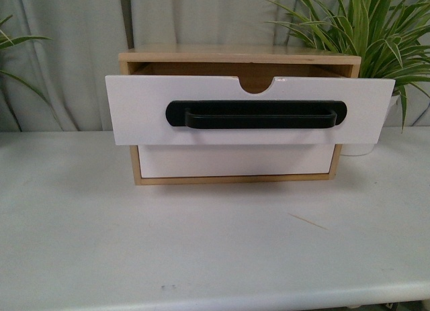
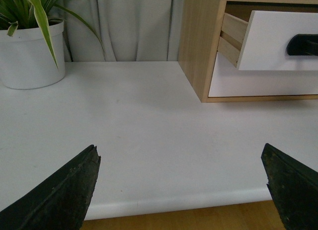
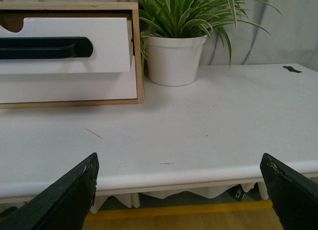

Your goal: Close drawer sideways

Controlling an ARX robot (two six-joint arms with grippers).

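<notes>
The drawer [image 1: 248, 109] sits in the upper opening of the light-wood cabinet [image 1: 238, 56], pulled well out. Its white front stands forward of the cabinet, and the left wrist view shows its wooden side wall exposed. The long black handle [image 1: 255, 114] runs across the middle of the front, under the semicircular notch [image 1: 255, 84]. The plain lower front [image 1: 235, 160] below it is flush and needs nothing. The cabinet rests toward the back of the white counter [image 1: 201, 237], with a potted plant [image 3: 174, 58] just beside its right flank. The left fingers [image 2: 64, 192] and right fingers [image 3: 59, 197] are both spread wide, hold nothing, and hover near the counter's front edge, well apart from the drawer. Neither arm appears in the front view. To close the drawer well, I would bring one arm up and lay the side of a finger flat on the white face near the handle's middle. The push should then go straight back along the drawer's travel. An off-centre push would likely rack the drawer in its opening. A sharp shove could slide the cabinet back toward the plant, so steady pressure until the front meets the cabinet seems wisest.
</notes>
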